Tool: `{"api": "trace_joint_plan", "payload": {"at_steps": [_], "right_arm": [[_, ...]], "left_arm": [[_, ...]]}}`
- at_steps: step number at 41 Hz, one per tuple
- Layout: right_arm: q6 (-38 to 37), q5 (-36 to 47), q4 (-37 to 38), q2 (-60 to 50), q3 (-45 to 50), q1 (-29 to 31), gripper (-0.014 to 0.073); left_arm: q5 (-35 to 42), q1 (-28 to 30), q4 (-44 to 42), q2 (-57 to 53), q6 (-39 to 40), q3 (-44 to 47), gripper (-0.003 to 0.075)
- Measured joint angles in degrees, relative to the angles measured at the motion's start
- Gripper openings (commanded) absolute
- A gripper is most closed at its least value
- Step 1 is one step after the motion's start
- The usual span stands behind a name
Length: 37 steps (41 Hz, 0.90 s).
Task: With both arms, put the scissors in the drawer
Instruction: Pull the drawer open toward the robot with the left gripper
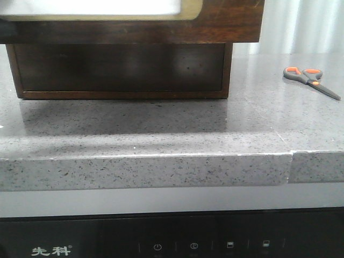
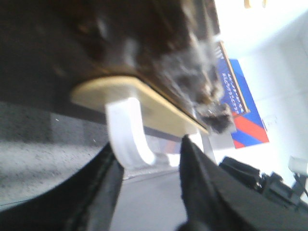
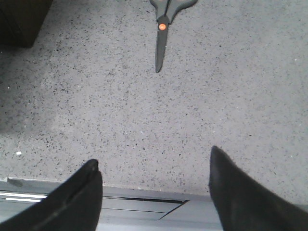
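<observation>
While outside the drawer [image 1: 123,27], scissors [image 1: 312,80] flat on countertop [image 1: 161,134]

Both the left gripper [image 2: 147,185] and right gripper [image 3: 154,192] have plain, matte black, tapering jaws.

**Open surface around the scissors, cabinet crowding the left**

The scissors [image 1: 310,79] lie flat on bare speckled surface [image 1: 161,129], well apart from the wooden cabinet [image 1: 121,72]. Between them nothing stands. The drawer [image 1: 134,21] juts out above the cabinet, overhanging the surface beneath it.
</observation>
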<state>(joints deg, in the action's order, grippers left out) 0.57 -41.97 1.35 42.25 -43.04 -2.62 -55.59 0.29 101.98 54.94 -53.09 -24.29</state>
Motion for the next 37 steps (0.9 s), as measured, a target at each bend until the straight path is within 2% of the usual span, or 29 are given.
{"api": "trace_joint_plan", "payload": {"at_steps": [4,15,21,29,37], "right_arm": [[0.00,0.00,0.00,0.00,0.00,0.00,0.0500],[0.00,0.00,0.00,0.00,0.00,0.00,0.0500],[0.00,0.00,0.00,0.00,0.00,0.00,0.0500],[0.00,0.00,0.00,0.00,0.00,0.00,0.0500],[0.00,0.00,0.06,0.00,0.00,0.00,0.0500]], "left_arm": [[-1.35,0.00,-0.10,-0.32,-0.28,0.00,0.0452],[-2.59,0.00,-0.50,-1.37,-0.41,0.00,0.0451],[-2.72,0.00,-3.51,-4.51,-0.41,0.00,0.0451],[-2.94,0.00,-10.68,-10.09,2.57,0.00,0.0451],[-3.18,-0.10,-23.29,-16.39,8.58,-0.25,0.0451]]}}
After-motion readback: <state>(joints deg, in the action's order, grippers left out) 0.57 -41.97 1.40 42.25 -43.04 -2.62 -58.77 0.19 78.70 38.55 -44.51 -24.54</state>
